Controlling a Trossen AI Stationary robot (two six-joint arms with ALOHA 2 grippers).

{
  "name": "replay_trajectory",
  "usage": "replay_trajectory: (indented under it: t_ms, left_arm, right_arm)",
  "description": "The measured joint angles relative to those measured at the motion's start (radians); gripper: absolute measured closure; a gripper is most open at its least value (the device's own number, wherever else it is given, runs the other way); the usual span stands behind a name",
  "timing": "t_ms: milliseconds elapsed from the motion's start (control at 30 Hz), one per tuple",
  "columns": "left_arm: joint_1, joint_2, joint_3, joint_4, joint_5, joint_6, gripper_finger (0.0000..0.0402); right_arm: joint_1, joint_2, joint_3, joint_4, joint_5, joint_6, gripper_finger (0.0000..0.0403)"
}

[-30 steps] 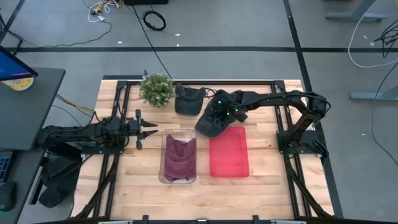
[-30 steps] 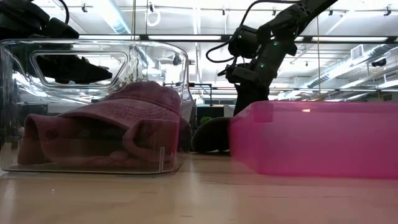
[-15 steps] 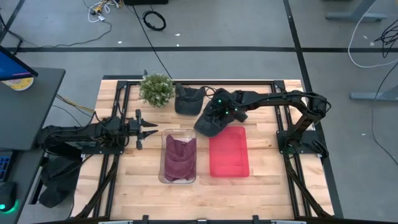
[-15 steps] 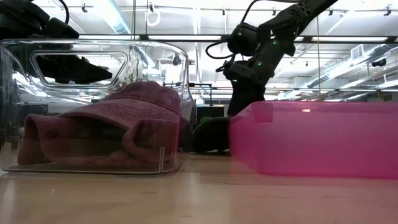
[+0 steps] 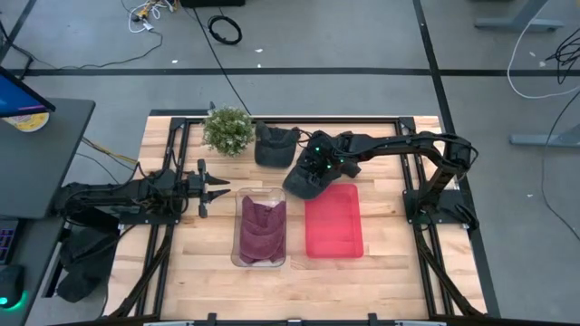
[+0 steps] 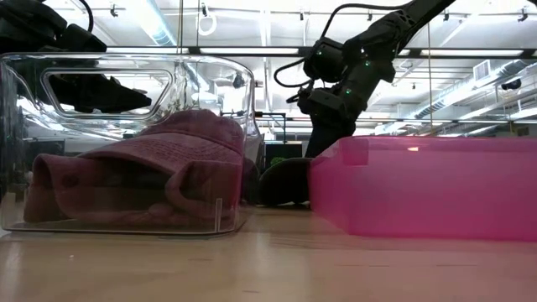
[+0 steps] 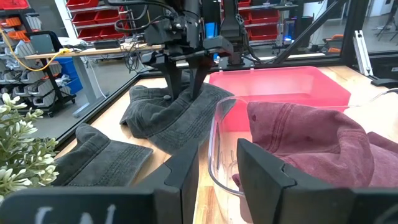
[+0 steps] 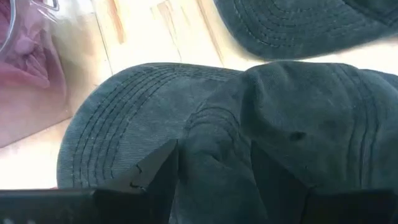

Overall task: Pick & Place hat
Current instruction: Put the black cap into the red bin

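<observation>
A dark grey hat (image 5: 304,183) lies on the table at the far end of the pink bin (image 5: 355,226), its brim (image 8: 118,124) toward the clear bin. My right gripper (image 5: 314,166) comes down on its crown and is part open over it; the left wrist view shows that gripper (image 7: 188,87) upright over the hat (image 7: 168,121). A second dark hat (image 5: 275,145) rests flat near the plant. A maroon hat (image 5: 261,231) sits inside the clear bin (image 5: 238,258). My left gripper (image 5: 215,190) waits open, left of the clear bin. My right gripper is part open around the front of the dark grey hat's crown (image 8: 214,127), just behind the brim. A raised fold of cloth lies between the two fingers (image 7: 179,78). The fingers come from above, pointing down. The hat's brim and rim (image 6: 285,183) rest on the table.
A potted plant (image 5: 228,129) stands at the far edge, left of the second hat. The pink bin (image 6: 419,184) and the clear bin (image 6: 126,143) sit side by side in the table's middle. Bare wood lies near the front edge.
My right gripper has shifted a little toward the table's far left over the hat and its wrist has tipped slightly. The hat stays on the table.
</observation>
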Motion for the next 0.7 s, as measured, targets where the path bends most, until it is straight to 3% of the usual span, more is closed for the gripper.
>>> replay_trajectory:
  t_ms: [200,433,700]
  left_arm:
    - [0.0,0.0,0.0,0.0,0.0,0.0,0.0287]
    - [0.0,0.0,0.0,0.0,0.0,0.0,0.0287]
    - [0.0,0.0,0.0,0.0,0.0,0.0,0.0287]
  right_arm:
    - [0.0,0.002,0.0,0.004,0.0,-0.02,0.0233]
    - [0.0,0.002,0.001,-0.016,-0.007,-0.064,0.0383]
    - [0.0,-0.043,0.0,-0.033,-0.018,-0.154,0.0397]
